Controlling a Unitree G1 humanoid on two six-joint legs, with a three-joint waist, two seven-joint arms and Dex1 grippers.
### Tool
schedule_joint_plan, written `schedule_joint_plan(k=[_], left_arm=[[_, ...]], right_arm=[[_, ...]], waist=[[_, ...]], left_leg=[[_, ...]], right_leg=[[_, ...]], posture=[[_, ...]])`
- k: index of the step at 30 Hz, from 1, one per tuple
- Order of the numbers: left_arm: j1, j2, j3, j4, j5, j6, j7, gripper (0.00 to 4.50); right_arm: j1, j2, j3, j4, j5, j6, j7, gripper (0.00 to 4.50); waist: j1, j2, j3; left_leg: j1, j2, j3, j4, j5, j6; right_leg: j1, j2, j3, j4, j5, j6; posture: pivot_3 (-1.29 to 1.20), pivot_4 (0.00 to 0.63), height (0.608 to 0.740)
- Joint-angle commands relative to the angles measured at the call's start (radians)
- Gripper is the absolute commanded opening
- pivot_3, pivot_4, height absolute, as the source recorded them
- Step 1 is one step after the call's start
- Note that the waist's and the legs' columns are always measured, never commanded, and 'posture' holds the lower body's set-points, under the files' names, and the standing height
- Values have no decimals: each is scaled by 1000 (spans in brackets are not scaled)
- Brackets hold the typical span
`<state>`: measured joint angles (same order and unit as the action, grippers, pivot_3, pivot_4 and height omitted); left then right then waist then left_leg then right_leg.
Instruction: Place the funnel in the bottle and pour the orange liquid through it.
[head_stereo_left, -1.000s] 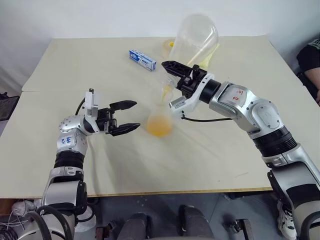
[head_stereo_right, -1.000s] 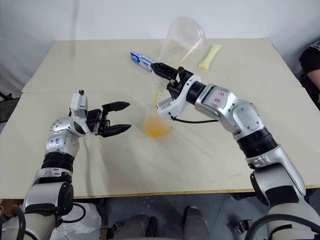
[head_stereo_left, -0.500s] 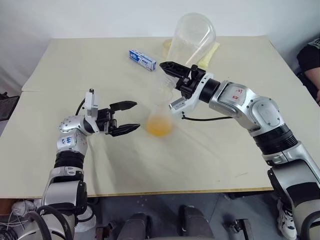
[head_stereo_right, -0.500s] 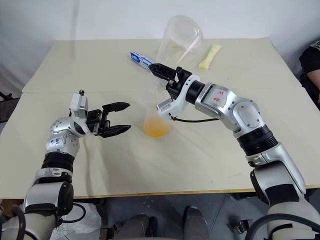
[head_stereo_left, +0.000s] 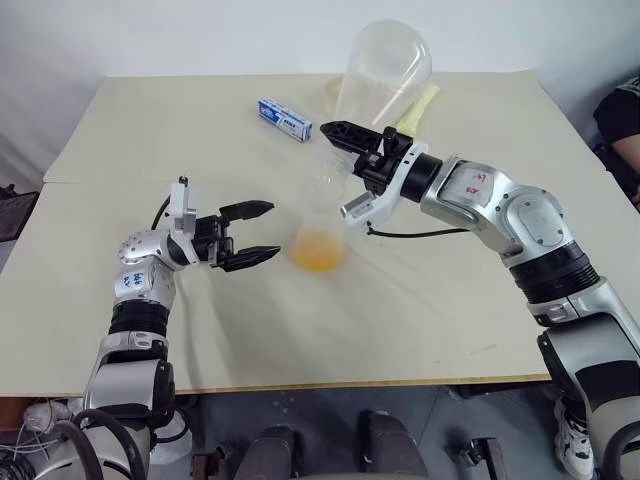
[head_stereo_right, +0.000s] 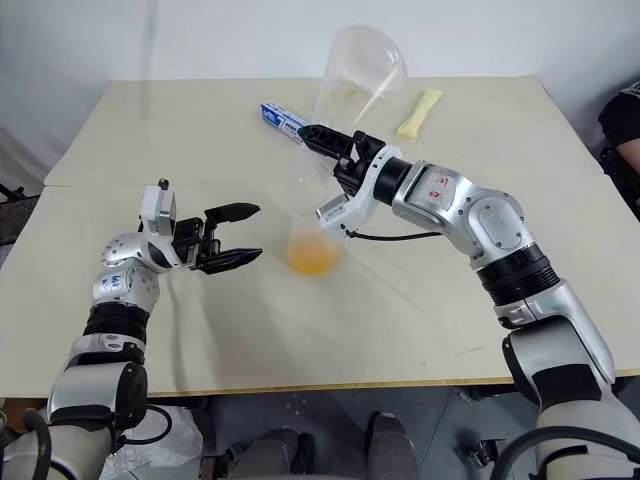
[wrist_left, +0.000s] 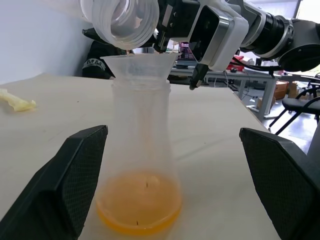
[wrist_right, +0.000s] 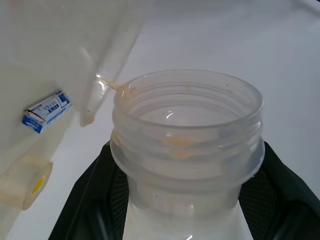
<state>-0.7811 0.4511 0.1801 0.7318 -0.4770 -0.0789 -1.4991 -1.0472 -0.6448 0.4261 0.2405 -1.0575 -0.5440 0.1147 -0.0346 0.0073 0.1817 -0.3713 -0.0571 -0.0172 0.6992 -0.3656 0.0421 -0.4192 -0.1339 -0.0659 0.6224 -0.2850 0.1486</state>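
- We see the bottle (head_stereo_left: 318, 232) standing upright on the bench (head_stereo_left: 420, 300), near its middle, with the orange liquid (wrist_left: 138, 209) pooled in its wide base.
- The funnel (wrist_left: 138, 63) sits in the bottle's neck.
- Our right claw (head_stereo_left: 352, 137) is clamped on a clear jar (head_stereo_left: 382, 72), tipped mouth-down just over the funnel's rim.
- Our left claw (head_stereo_left: 256, 233) hangs beside the bottle with its jaws spread wide, touching nothing.
- A blue and white box (head_stereo_left: 285, 118) and a pale packet (head_stereo_right: 418, 112) lie on the far part of the bench.
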Motion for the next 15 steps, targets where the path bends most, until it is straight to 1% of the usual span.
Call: schedule_joint_plan(k=[1, 4, 8, 9, 11, 13, 15], left_arm=[[-27, 2, 19, 0, -12, -14, -5, 4500], [-31, 4, 17, 7, -8, -16, -3, 4500], [-42, 5, 14, 31, 19, -39, 43, 4500], [-49, 5, 15, 42, 27, -39, 67, 4500], [-63, 5, 10, 58, 37, -38, 87, 4500], [-71, 7, 1, 65, 44, -38, 82, 4500], [-78, 27, -30, 75, 88, -16, 97, 4500]], right_arm=[[-29, -6, -21, -22, 10, 6, -17, 2479], [-17, 11, -37, -30, 42, 26, 0, 2479], [8, 23, -57, -56, 95, 59, 33, 2479], [25, 32, -72, -65, 132, 79, 52, 2479], [90, 71, -139, -122, 276, 166, 123, 2479], [150, 112, -204, -194, 390, 269, 193, 2479], [202, 159, -278, -279, 507, 402, 262, 2479]], waist=[[0, 0, 0], [0, 0, 0], [0, 0, 0], [2, 0, 0], [4, 0, 0], [4, 0, 0], [4, 0, 0]], left_leg=[[0, 0, 0, 0, 0, 0], [0, 0, 0, 0, 0, 0], [0, 0, 0, 0, 0, 0], [0, 0, 0, 0, 0, 0], [0, 0, 0, 0, 0, 0], [0, 0, -1, 1, 0, 0], [0, 0, -1, 1, 0, 0]], right_leg=[[0, 0, 0, 0, 0, 0], [0, 0, 0, 0, 0, 0], [0, 0, 0, 0, 0, 0], [0, 0, 0, 0, 0, 0], [0, 0, 0, 0, 0, 0], [1, 0, -1, 0, 0, 0], [1, 0, -1, 1, 0, 0]], posture=[[0, 150, 740], [0, 150, 740], [0, 150, 740], [0, 150, 740], [0, 150, 740], [0, 150, 740], [0, 150, 740]])
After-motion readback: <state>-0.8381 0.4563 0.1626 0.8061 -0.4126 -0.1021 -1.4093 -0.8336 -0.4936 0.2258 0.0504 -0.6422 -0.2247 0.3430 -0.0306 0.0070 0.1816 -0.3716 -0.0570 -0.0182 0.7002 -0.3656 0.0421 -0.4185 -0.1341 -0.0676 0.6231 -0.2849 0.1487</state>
